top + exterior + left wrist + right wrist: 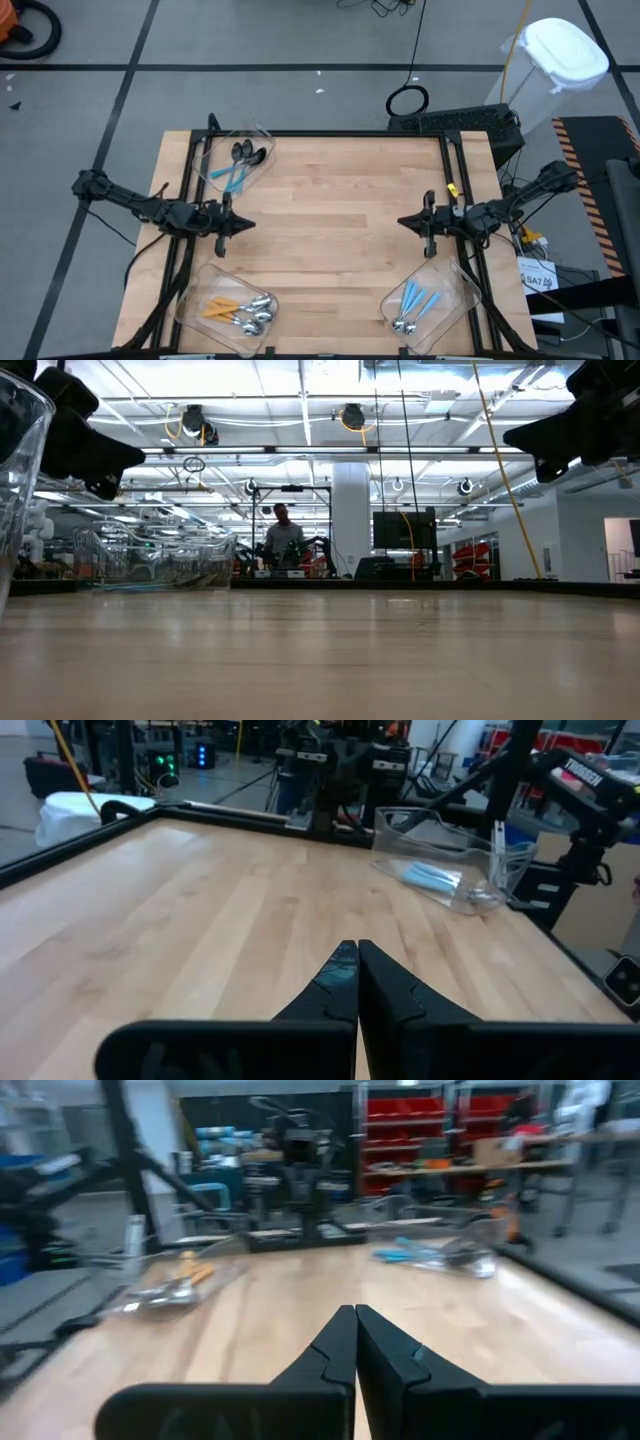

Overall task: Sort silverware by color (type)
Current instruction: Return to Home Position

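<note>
Hovering over your table (340, 200), left tool (248, 226) & right tool (402, 221) are pinched closed, empty; spoons (420, 303) look light, stiff, slick: grip mid-handle.

Left pincer (246, 226), right pincer (404, 221) seemingly closed.

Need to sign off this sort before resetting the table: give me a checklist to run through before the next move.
1. Left gripper shut, empty: ok.
2. Right gripper shut, empty: ok.
3. Orange-handled spoons together in bottom-left bin (high view): ok.
4. Light-blue-handled silver spoons in bottom-right bin: ok.
5. Black-bowled spoons in top-left bin: ok.
6. No spoon loose on table: ok.
</note>
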`<state>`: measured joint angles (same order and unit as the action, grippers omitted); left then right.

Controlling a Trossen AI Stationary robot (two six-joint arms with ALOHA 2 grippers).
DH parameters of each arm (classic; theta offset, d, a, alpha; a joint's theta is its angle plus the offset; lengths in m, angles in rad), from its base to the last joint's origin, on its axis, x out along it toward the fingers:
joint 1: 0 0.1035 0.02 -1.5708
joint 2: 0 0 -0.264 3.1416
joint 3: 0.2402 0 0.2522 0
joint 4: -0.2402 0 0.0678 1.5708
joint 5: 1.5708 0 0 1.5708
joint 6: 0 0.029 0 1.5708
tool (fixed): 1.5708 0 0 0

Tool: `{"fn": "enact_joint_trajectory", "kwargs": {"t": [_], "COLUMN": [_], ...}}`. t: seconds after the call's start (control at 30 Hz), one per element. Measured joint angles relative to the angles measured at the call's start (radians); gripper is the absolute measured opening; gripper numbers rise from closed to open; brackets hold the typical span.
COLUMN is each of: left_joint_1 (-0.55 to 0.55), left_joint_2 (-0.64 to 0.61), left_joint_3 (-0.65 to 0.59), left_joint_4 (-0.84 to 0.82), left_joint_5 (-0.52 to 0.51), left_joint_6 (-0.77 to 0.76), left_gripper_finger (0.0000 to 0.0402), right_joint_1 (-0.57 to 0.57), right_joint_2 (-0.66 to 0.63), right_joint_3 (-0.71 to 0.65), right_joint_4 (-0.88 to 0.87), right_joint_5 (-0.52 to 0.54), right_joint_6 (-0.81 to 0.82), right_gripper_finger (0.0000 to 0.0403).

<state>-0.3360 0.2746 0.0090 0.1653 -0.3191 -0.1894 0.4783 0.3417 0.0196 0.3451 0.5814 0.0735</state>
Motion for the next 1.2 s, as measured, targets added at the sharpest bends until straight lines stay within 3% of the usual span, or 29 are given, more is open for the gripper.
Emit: {"fn": "enact_joint_trajectory", "kwargs": {"t": [0.2,0.43,0.7,0.93,1.2], "left_joint_1": [0.009,0.009,0.009,0.009,0.009], "left_joint_2": [-0.021,-0.021,-0.021,-0.021,-0.021], "left_joint_3": [0.0,0.0,0.0,0.0,0.0], "left_joint_4": [-0.037,-0.044,-0.086,-0.096,-0.096], "left_joint_5": [0.003,0.003,0.002,0.001,-0.001], "left_joint_6": [0.009,0.003,-0.012,-0.015,-0.012], "left_gripper_finger": [0.0,0.0,0.0,0.0,0.0001], "right_joint_1": [-0.072,-0.191,-0.308,-0.323,-0.353], "right_joint_2": [0.0,0.0,-0.005,-0.06,-0.229], "right_joint_3": [0.0,0.0,0.0,0.0,-0.001], "right_joint_4": [-0.081,-0.083,-0.098,-0.141,-0.259], "right_joint_5": [-0.17,-0.227,-0.377,-0.402,-0.402], "right_joint_6": [0.063,0.001,-0.006,-0.038,-0.06], "right_gripper_finger": [0.0,0.0,0.0,0.0,0.0]}}
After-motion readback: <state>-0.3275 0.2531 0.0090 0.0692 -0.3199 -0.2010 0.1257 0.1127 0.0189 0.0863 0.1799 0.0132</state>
